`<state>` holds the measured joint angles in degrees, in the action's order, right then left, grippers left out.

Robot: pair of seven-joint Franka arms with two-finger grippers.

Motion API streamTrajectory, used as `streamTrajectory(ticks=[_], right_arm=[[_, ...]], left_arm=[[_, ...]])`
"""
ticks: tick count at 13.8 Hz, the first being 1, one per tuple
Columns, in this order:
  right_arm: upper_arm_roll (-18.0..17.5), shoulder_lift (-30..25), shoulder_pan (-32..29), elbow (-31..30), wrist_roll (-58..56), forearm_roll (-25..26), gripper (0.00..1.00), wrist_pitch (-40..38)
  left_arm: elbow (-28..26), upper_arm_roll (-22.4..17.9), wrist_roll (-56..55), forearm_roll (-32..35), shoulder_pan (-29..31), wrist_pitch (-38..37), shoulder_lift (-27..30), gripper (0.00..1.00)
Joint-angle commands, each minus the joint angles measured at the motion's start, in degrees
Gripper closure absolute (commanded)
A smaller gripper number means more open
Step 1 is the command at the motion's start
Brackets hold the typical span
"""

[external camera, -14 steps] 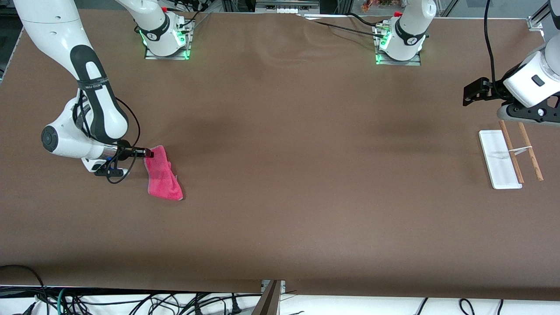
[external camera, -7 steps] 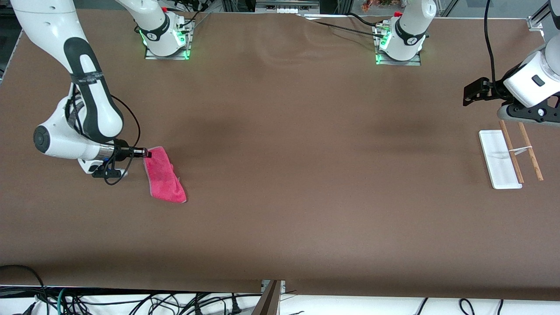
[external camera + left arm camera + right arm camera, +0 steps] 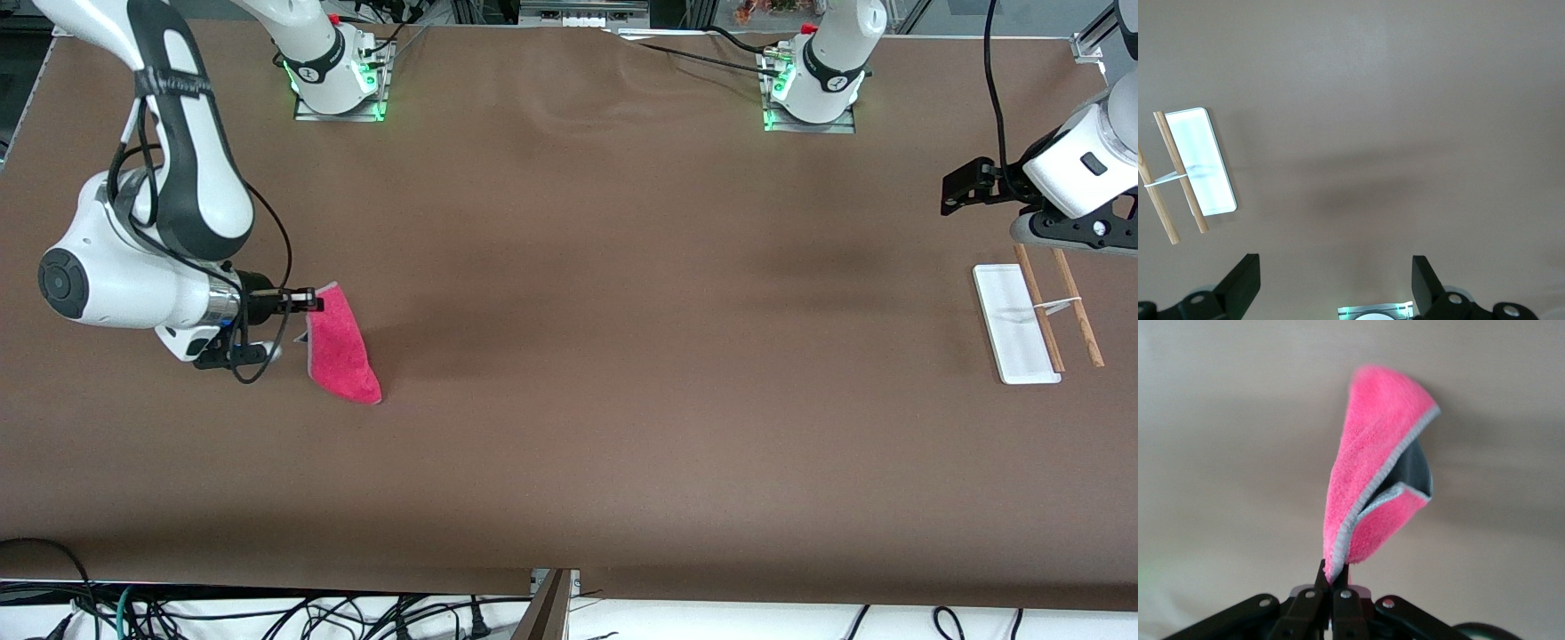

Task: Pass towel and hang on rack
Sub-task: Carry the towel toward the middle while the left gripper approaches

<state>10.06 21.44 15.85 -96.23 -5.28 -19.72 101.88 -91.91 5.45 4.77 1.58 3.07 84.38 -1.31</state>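
The pink towel (image 3: 340, 352) with its grey trim hangs folded from my right gripper (image 3: 313, 303), which is shut on one corner above the table at the right arm's end; the towel's lower tip (image 3: 372, 397) looks to be at or just above the tabletop. In the right wrist view the towel (image 3: 1377, 473) rises from the pinched jaws of the right gripper (image 3: 1335, 577). The rack (image 3: 1036, 311), a white base with two brown rods, stands at the left arm's end. My left gripper (image 3: 965, 187) waits open in the air near the rack (image 3: 1190, 167), and its fingers (image 3: 1241, 283) hold nothing.
Both arm bases (image 3: 336, 80) (image 3: 813, 89) stand along the table's edge farthest from the front camera. Cables (image 3: 267, 613) lie below the table's near edge. Brown tabletop (image 3: 622, 356) stretches between the towel and the rack.
My right gripper has closed on the towel's corner and lifted it, so the cloth now hangs folded where it lay spread on the table. The left arm has not moved.
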Motion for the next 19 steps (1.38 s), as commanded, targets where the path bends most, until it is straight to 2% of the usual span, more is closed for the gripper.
streamTrajectory(ticks=[1, 4, 6, 7, 10, 13, 17, 19], right_arm=[[0.2, 1.2, 3.8, 9.5, 5.3, 3.5, 1.0, -8.2], [0.1, 1.6, 9.0, 17.0, 12.6, 4.8, 1.0, -16.7], [-0.4, 1.7, 13.0, 21.6, 19.5, 2.6, 1.0, -20.5], [-1.4, 1.7, 13.6, 22.8, 22.9, -1.0, 1.0, -21.6], [-6.5, 1.9, 14.0, 26.1, 38.2, -12.1, 1.0, -20.6], [-11.1, 2.6, 14.1, 28.3, 52.6, -21.6, 1.0, -14.4], [-20.7, 3.9, 14.2, 28.4, 68.4, -23.3, 1.0, 0.7], [-22.8, 4.6, 14.4, 28.4, 72.1, -23.3, 1.0, 4.8]], left_arm=[[1.4, 0.3, 0.7, 0.2, 0.2, -1.2, -0.5, 0.0], [1.3, 0.7, 0.7, 0.1, -0.7, -1.2, -1.3, 0.0], [1.3, 1.2, 0.7, -1.6, -1.7, -2.0, -2.2, 0.0], [1.3, 1.3, 0.8, -3.6, -1.6, -3.4, -2.1, 0.0], [0.7, 1.1, 5.8, -16.1, 0.2, -4.0, -2.3, 0.0], [0.1, 1.1, 13.5, -23.4, 0.9, -3.7, -3.9, 0.0], [-5.2, 1.1, 35.4, -34.8, 1.1, -1.1, -6.1, 0.0], [-9.6, 1.2, 46.4, -39.7, 1.0, 2.5, -6.4, 0.0]])
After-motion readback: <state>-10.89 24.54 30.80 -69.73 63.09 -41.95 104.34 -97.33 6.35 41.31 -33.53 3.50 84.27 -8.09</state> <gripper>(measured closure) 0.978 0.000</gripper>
